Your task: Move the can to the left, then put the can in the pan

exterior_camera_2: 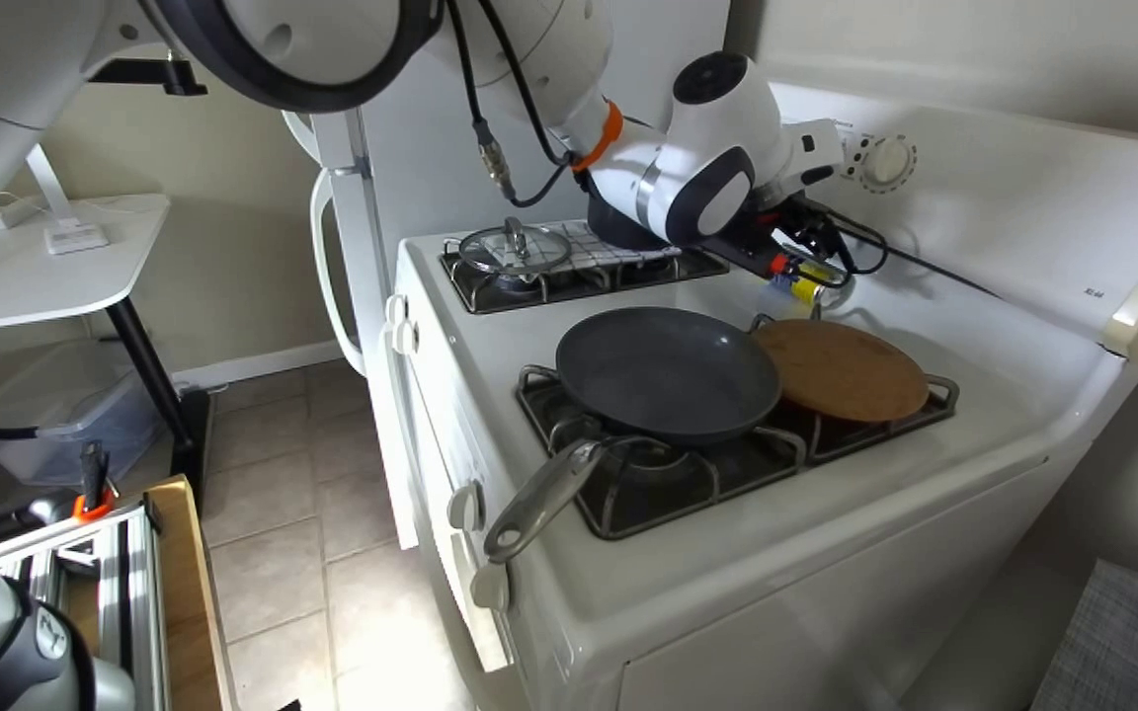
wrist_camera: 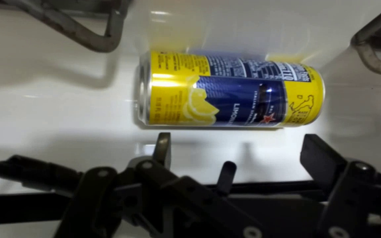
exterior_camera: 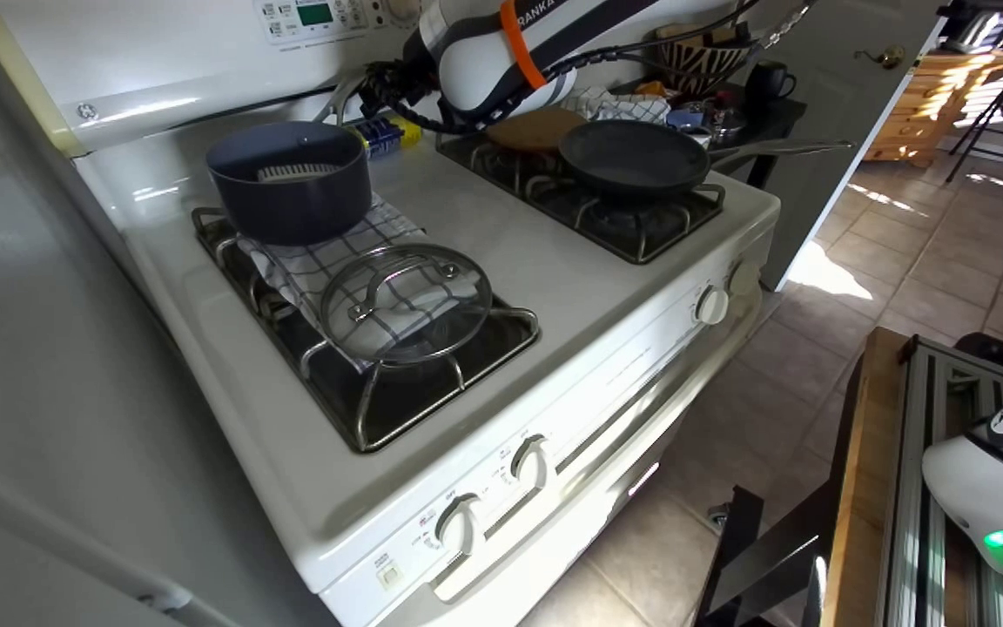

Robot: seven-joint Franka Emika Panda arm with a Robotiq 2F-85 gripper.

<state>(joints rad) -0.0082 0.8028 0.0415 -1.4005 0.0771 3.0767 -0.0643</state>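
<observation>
The can (wrist_camera: 230, 92), yellow and dark blue with lemons printed on it, lies on its side on the white stovetop between the two burner grates. In both exterior views it shows only partly, behind the arm or beside the pot: can (exterior_camera: 390, 133), can (exterior_camera_2: 808, 286). My gripper (wrist_camera: 236, 140) stands open at the can's long side, its fingers (wrist_camera: 321, 157) spread nearly as wide as the can is long. Nothing is between them, and a strip of stovetop shows between tips and can. The pan (exterior_camera: 632, 161), black and shallow, rests on a front burner, its handle (exterior_camera_2: 544, 499) pointing outward.
A dark-blue pot (exterior_camera: 288, 196) sits on a checked cloth (exterior_camera: 388, 222) over another grate, with a glass lid (exterior_camera: 406, 305) in front. Behind the pan lies a round wooden board (exterior_camera_2: 841, 367). Grate corners (wrist_camera: 106, 41) flank the can. The stove's back panel (exterior_camera_2: 1004, 207) rises behind.
</observation>
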